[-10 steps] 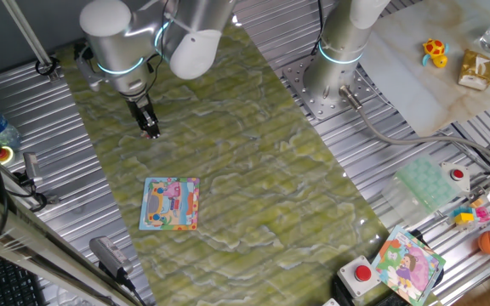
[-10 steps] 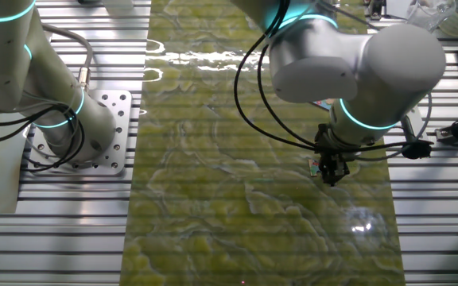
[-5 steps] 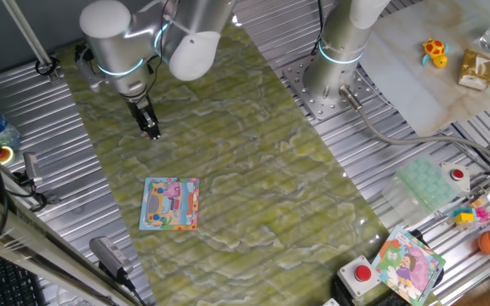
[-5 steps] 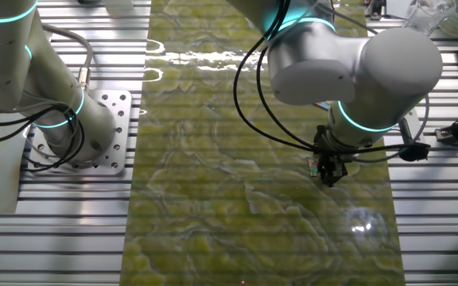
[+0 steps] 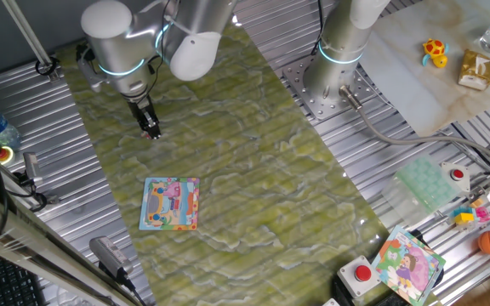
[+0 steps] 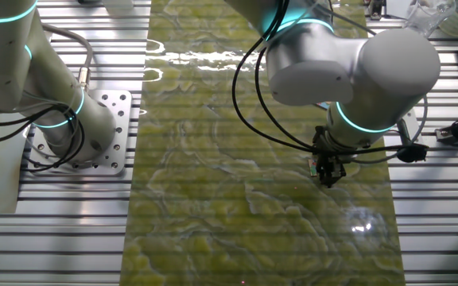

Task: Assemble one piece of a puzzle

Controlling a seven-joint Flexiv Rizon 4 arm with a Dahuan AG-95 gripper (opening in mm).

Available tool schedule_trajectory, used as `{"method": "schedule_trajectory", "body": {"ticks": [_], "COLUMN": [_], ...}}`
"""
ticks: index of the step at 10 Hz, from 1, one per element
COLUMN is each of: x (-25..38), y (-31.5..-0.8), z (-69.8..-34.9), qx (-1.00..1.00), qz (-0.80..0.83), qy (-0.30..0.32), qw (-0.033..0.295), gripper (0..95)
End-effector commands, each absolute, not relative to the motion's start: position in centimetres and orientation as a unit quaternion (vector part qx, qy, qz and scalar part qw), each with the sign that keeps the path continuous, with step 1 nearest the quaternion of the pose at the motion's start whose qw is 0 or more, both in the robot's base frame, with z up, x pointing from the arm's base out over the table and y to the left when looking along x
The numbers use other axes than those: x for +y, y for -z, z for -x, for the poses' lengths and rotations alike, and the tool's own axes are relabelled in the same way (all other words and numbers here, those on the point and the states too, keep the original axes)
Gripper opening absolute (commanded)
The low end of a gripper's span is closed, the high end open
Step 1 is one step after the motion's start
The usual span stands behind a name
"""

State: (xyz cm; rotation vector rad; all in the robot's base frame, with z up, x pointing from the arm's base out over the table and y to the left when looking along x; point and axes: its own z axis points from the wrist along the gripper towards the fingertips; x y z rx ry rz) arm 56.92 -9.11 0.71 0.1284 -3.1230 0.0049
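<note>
The pincer (image 5: 151, 132) tips are too small to show whether they grip the piece (image 6: 313, 165) (only a tiny coloured speck beside them), and in the other fixed view the arm's bulk hides the puzzle (image 5: 170, 203) almost entirely.

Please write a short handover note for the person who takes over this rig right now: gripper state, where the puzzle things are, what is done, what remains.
Gripper: low over the green mat, fingers close together at a tiny pinkish fragment, the piece; whether it really grips it cannot be told.
Puzzle: the flat square jigsaw board with light-blue border and orange-pink cartoon picture lies flat on the mat, apart from the gripper, nearer the mat's front edge in that view.
Done: gripper brought to the piece.
Left: carry the piece to the board and fit it in.
</note>
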Motion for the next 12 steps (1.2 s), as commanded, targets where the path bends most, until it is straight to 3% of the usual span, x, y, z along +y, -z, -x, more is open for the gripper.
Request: {"method": "schedule_trajectory", "body": {"ticks": [1,12], "x": [-9.1,-9.14], "y": [-0.7,-0.45], "z": [-56.93,-56.62], "qx": [-0.999,-0.999], "qz": [-0.041,-0.044], "qy": [0.001,0.003], "qw": [0.008,0.006], "gripper": [57.0,57.0]}}
